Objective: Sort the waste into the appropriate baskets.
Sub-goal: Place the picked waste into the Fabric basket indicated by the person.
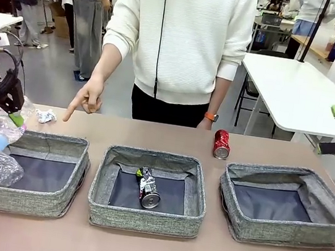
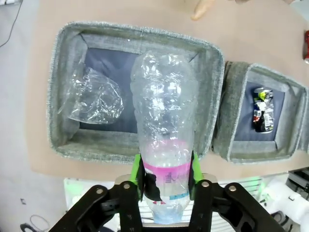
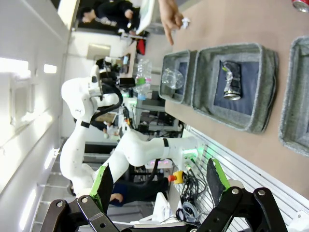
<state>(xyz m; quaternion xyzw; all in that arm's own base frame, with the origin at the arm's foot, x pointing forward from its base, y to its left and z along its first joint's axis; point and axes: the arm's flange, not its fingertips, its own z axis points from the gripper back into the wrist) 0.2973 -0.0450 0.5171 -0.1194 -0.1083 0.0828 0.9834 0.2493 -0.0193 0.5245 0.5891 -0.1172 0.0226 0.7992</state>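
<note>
Left wrist view: bottle, clear, thin-walled and apparently empty, so judged light, springy and easily dented. It is held at its labelled band, probably its stiffest part, between the green pads of the left gripper, whose jaws are closed on it above the left basket. A crushed bottle lies in that basket, a can in the middle basket. The right gripper stands wide and empty. The bottle's cap end, sunk between the fingers, is hard to make out; the paper wad below the person's pointing hand is too small to read.
</note>
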